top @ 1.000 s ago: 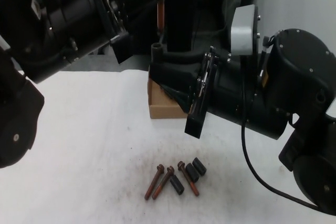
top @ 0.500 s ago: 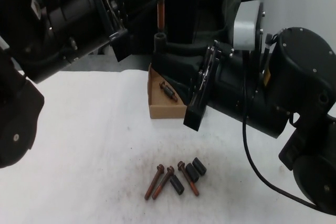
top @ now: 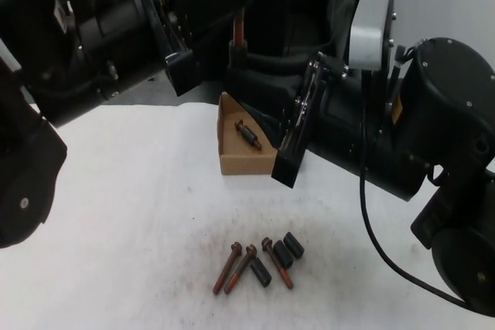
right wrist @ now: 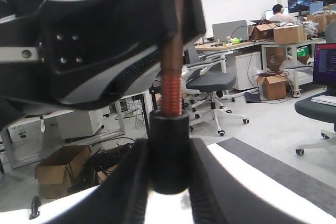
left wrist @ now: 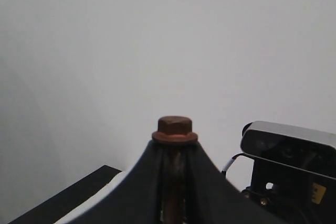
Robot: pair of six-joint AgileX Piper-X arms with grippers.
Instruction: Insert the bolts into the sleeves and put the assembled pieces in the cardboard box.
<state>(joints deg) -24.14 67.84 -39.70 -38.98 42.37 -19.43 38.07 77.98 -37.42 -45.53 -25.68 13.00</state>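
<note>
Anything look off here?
Nothing stands out. The bolt in the left pincer lines up with the sleeve in the right pincer; one assembled piece lies in the cardboard box; spare bolts and sleeves lie loose on the cloth.

White bench [top: 116, 214]: cardboard box [top: 244, 165] at back; 3 bolts [top: 228, 268], 3 sleeves [top: 260, 272] clustered nearer front.

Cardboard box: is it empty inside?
No, one assembled piece, a bolt with a sleeve on it, lies inside the cardboard box.
</note>
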